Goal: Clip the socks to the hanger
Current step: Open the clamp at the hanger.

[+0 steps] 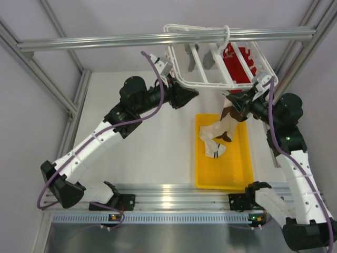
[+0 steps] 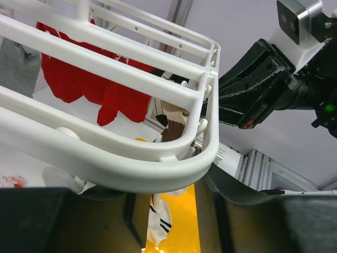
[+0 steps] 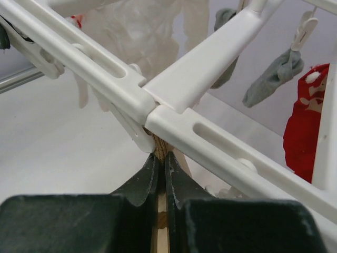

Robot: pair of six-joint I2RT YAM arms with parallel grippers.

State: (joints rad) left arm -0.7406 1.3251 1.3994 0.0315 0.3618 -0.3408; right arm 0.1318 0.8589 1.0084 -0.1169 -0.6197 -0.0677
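The white hanger (image 1: 208, 79) hangs from the top rail by its hook. My right gripper (image 1: 235, 101) is shut on the brown top of a cream and brown sock (image 1: 218, 134). The rest of the sock hangs down onto the yellow tray. In the right wrist view the gripper (image 3: 161, 161) presses the ribbed brown edge of the sock (image 3: 162, 145) against a white clip (image 3: 134, 134) under a bar joint. My left gripper (image 1: 190, 96) is open at the hanger's near left corner. In the left wrist view the rim (image 2: 158, 176) crosses over the fingertips of the left gripper (image 2: 164, 203).
A yellow tray (image 1: 231, 168) lies on the table below the hanger. A red garment (image 1: 239, 66) and grey socks (image 3: 274, 79) hang clipped on the hanger's far side. An aluminium rail (image 1: 105, 41) crosses above. My two arms meet close under the hanger.
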